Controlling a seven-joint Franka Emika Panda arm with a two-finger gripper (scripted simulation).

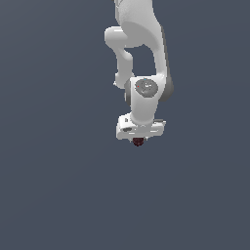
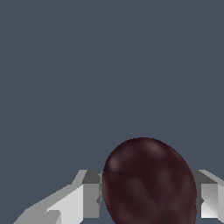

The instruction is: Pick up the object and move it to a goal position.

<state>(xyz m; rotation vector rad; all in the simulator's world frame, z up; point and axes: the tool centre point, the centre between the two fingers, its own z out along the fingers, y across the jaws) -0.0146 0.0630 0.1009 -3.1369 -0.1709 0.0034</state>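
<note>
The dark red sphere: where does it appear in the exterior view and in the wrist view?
Exterior view: the dark red sphere peeks out just under the white tool, near the picture's middle.
Wrist view: the sphere fills the lower part, between two grey fingers.
Shared landmark: the tool around the sphere.

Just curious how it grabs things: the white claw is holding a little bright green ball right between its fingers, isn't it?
Not green. The wrist view shows the ball is dark red-brown; the exterior view agrees. The rest stands: it sits between the fingers of the white gripper.
</note>
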